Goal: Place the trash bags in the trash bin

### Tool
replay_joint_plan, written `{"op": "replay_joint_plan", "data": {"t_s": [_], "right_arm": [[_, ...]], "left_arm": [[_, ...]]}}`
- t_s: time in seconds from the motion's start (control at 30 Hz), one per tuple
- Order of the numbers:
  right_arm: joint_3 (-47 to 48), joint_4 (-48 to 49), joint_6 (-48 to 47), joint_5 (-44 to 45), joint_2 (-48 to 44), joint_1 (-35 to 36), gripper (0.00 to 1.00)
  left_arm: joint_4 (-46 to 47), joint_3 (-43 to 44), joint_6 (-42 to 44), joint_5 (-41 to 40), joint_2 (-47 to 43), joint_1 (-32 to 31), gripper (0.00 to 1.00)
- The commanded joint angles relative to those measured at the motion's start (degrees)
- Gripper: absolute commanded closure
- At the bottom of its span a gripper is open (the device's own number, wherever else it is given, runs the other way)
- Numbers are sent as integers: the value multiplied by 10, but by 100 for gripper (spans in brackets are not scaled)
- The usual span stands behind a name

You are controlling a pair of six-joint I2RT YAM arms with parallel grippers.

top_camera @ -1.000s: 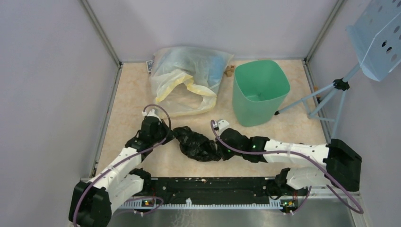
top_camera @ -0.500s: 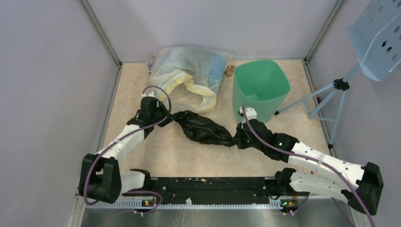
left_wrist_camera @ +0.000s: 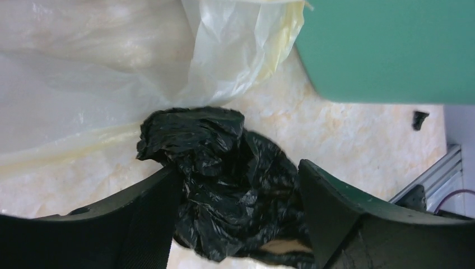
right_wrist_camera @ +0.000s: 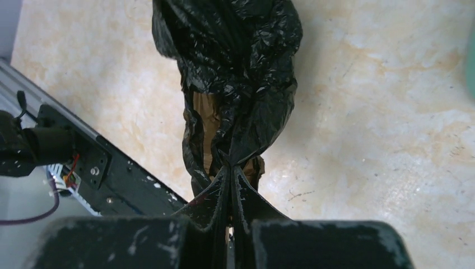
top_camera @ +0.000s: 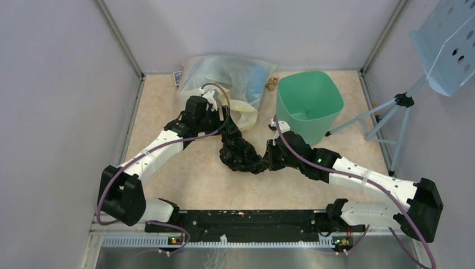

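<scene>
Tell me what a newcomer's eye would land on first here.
A crinkled black trash bag sags mid-table, gripped at one end by the right gripper and loose between the left gripper's open fingers. Just beyond the right gripper stands the mint-green trash bin, mouth up; a big clear bag slumps to its left.

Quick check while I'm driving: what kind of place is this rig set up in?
Probably a lab test cell, not a home: plain panel walls box in the tabletop, and a perforated tray stands on a tripod.
</scene>
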Motion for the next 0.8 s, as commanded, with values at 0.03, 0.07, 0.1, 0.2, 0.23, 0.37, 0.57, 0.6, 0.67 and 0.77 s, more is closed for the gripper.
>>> {"op": "replay_joint_plan", "data": {"t_s": [0.03, 0.07, 0.1, 0.2, 0.23, 0.37, 0.57, 0.6, 0.67, 0.77], "right_arm": [[28, -9, 28, 70, 12, -3, 100], [24, -10, 31, 76, 10, -3, 100], [20, -11, 34, 83, 7, -3, 100], [0, -11, 36, 108, -9, -3, 100], [-9, -12, 33, 117, -15, -3, 100], [-20, -29, 17, 122, -20, -3, 100], [-27, -28, -23, 88, -19, -3, 86], [-27, -25, -38, 78, -19, -3, 74], [-22, -21, -68, 58, -19, -3, 57], [-11, -17, -108, 24, -17, -2, 43]], "left_arm": [[-92, 3, 89, -2, -70, -7, 13], [-104, -3, 94, 2, -88, -7, 10], [-111, -13, 95, 8, -105, -8, 9], [-128, -55, 85, 18, -160, -8, 9], [-131, -68, 78, 13, -181, -8, 8], [-156, -108, 37, -25, -253, -8, 1], [-126, -184, 7, 39, -305, -9, 10], [-114, -200, 6, 51, -309, -8, 15], [-96, -228, -2, 59, -311, -9, 22], [-61, -252, -20, 77, -299, -9, 27]]}}
